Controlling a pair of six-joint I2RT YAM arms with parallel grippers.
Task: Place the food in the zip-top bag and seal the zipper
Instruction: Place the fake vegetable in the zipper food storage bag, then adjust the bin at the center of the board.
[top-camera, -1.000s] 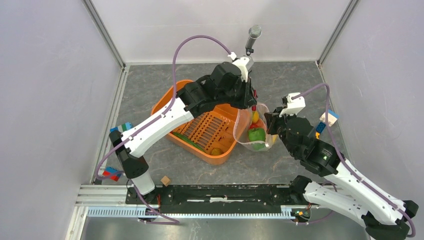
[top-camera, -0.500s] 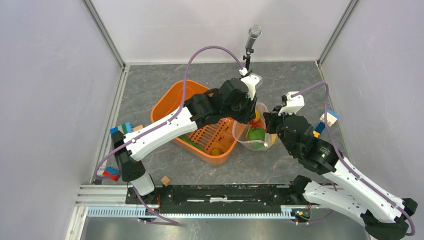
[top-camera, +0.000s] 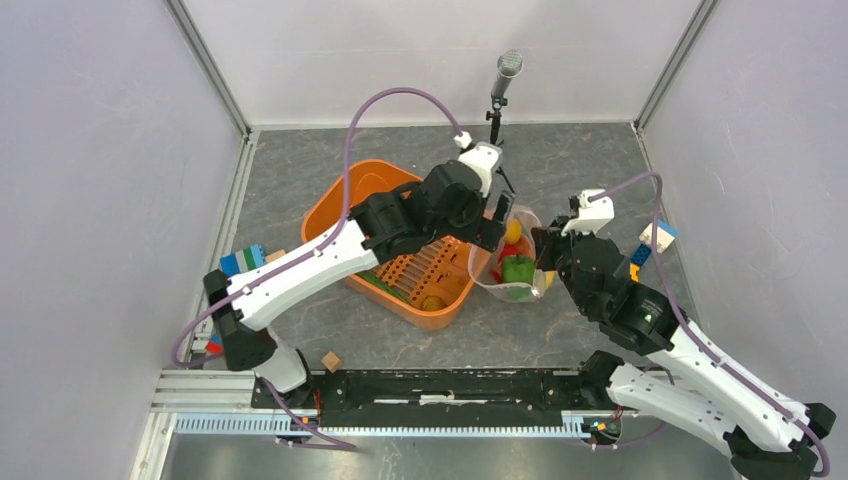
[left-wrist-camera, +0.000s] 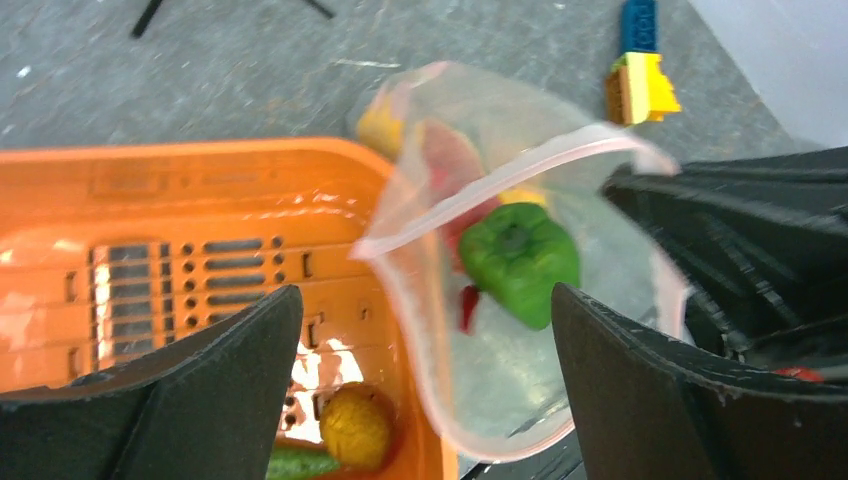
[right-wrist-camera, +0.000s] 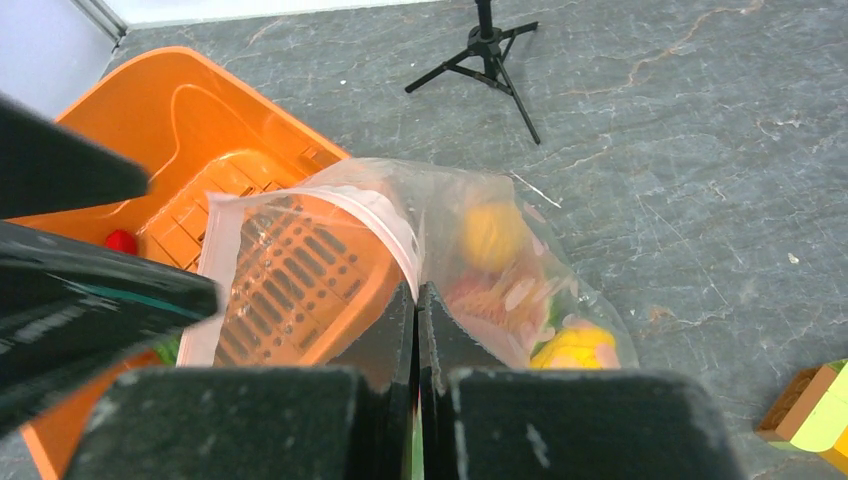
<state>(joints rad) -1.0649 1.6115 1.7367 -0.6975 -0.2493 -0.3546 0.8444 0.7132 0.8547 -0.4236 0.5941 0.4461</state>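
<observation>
Top external view, near edge first: a small wooden cube (top-camera: 331, 361) sits on the grey stone-look table (top-camera: 300, 170) just beyond the metal rail (top-camera: 430, 385), left of centre. Red/blue building blocks (top-camera: 215, 345) lie by the left arm's base, w/ more coloured blocks (top-camera: 243, 260) a bit farther along the left wall.

The right arm reaches in from near right. The right gripper (top-camera: 545, 262) is clenched on the right rim of the clear crinkly zip-top bag (top-camera: 490, 282) w/ pinkish dots. Right wrist view: both fingers (right-wrist-camera: 385, 400) are pressed together on the mouth edge, w/ the pink zipper strip (right-wrist-camera: 300, 200) running into them.

The bag stands just right of the orange slotted plastic basket (top-camera: 365, 195), its left rim overlapping the basket's right edge. Its mouth gapes upward and the zipper isn't sealed. Inside the bag are a glossy green bell pepper (top-camera: 517, 268), a yellow piece (top-camera: 512, 232) and red pcs (left-wrist-camera: 450, 170). In the basket are a round yellow piece (top-camera: 432, 302), a long green cucumber (top-camera: 385, 285) along the near side and a small red piece (right-wrist-camera: 121, 241).

The left gripper (top-camera: 498, 228) hangs over the bag mouth, jaws spread wide, gripping nothing. In the left wrist view its black fingers (left-wrist-camera: 200, 390) flank the opening.

Blue/yellow/white blocks (top-camera: 650, 245) sit near the right wall. Farthest back is a mic on a black tripod (top-camera: 508, 70).
</observation>
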